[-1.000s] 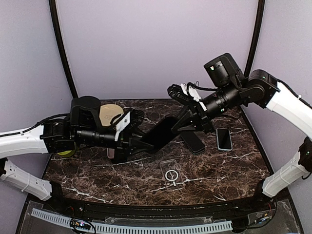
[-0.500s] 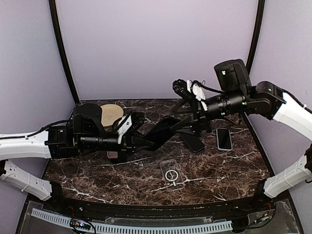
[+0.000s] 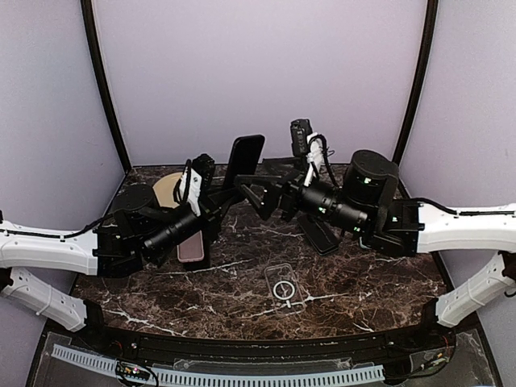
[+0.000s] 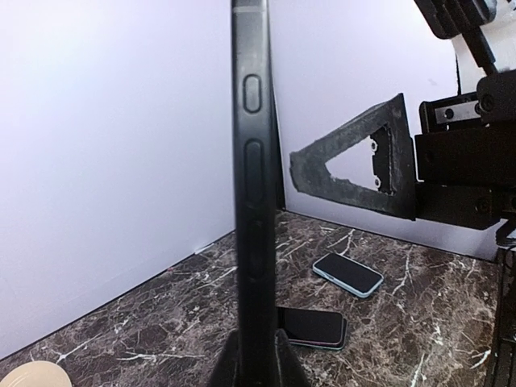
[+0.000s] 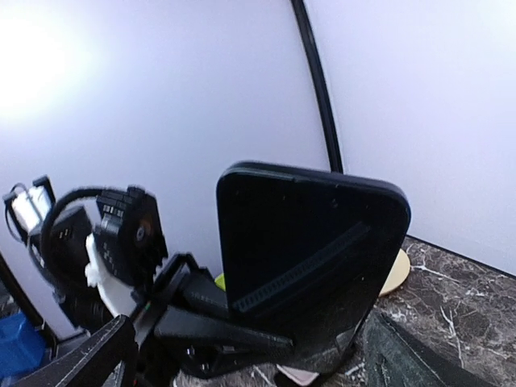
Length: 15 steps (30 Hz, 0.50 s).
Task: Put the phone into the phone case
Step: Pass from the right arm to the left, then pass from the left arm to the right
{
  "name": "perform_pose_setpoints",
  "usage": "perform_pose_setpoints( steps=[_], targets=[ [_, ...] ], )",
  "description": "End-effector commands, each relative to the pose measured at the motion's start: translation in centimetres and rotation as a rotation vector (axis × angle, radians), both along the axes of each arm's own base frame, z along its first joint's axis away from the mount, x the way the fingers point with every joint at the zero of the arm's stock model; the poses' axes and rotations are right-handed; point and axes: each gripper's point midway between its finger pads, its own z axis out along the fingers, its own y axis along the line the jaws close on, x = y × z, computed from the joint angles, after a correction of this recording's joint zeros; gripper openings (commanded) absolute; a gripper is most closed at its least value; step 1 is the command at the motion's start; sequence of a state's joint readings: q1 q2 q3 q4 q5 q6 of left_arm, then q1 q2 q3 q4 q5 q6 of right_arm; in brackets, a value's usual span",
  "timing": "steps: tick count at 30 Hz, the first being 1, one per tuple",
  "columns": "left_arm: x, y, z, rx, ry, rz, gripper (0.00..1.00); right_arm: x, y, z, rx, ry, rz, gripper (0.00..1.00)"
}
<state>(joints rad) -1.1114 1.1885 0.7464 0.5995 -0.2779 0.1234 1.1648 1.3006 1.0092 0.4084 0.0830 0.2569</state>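
Phone (image 3: 244, 157) black, slim, upright; side btns showing; in left pincer (image 4: 256, 364).

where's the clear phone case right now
In the top view the clear case lies flat on the table, front centre, nearer the arm bases than the dark phone.

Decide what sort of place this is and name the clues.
Probably a robot test booth: a left arm and right arm mounted at a marble-patterned table, plain lilac walls closing it in, and a phone case laid out with spare phones as props.
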Motion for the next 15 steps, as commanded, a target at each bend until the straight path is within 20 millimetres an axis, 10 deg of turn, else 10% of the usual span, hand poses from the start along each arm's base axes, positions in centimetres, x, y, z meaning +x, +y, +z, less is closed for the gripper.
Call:
perform_pose_setpoints(
  steps=[1, 15],
  targets=[
    [1.0, 1.2, 3.2, -0.158, -0.037, 0.108, 0.0, 3.1, -0.3, 4.8, 0.217, 0.042, -0.17, 0.99],
    [0.8, 1.2, 3.1, -0.167, -0.03, 0.102, 0.0, 7.0, 2.3, 1.0, 0.079, 0.11, -0.279, 0.98]
  ],
)
